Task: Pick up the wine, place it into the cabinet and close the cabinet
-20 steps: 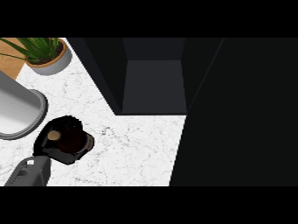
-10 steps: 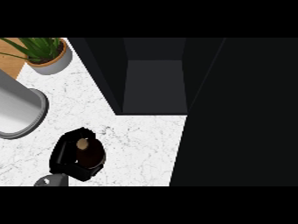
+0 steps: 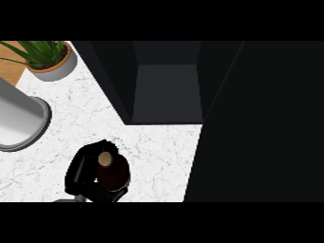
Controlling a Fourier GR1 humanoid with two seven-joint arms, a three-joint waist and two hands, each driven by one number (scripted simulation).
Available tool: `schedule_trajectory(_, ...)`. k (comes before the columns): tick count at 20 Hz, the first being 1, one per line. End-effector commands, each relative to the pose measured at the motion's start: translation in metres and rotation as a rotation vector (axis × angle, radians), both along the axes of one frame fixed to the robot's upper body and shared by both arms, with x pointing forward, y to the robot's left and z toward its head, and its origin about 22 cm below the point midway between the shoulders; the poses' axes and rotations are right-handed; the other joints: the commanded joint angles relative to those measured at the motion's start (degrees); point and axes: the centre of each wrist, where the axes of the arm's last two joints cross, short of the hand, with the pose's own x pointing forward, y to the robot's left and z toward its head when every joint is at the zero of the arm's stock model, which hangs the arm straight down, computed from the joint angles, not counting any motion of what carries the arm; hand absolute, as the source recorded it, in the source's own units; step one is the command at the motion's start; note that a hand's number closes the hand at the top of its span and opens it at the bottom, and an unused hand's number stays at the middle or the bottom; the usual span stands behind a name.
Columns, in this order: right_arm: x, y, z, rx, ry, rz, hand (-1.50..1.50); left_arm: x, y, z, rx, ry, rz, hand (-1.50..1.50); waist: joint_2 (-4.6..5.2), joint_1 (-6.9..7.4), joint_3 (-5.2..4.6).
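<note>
One black left hand [image 3: 80,173] curls around dark cork-topped wine bottle [image 3: 111,173], white marble surface [image 3: 150,156], before open dark cabinet [image 3: 168,95].

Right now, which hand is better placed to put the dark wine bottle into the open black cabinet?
The left hand. Its black fingers are already curled round the dark wine bottle with the tan cork on the white marble counter, just below the open black cabinet. The right hand is not in view.

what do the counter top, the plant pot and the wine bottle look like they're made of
Counter top: white stone, probably marble, going by its grey veins. Plant pot: plain matte grey, perhaps ceramic or concrete. Wine bottle: dark and slightly shiny, likely glass, with a tan, cork-like top.
</note>
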Motion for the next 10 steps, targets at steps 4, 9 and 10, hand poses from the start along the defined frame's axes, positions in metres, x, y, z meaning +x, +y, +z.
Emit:
schedule_trajectory(4, -0.047, -0.015, 0.029, 0.048, -0.047, 0.042, -1.50, 0.007, -0.024, 0.040, 0.027, -0.041, 0.018, 1.50, 0.02, -0.44, -0.02)
schedule_trajectory(9, -0.034, -0.018, 0.020, 0.047, -0.068, 0.020, -1.50, -0.002, -0.048, 0.049, 0.058, -0.063, 0.064, 1.50, 0.21, -0.10, 0.02)
schedule_trajectory(10, -0.036, -0.017, 0.025, 0.061, -0.047, 0.038, -1.50, 0.009, -0.059, 0.057, 0.059, -0.058, 0.089, 1.50, 0.24, -0.26, -0.03)
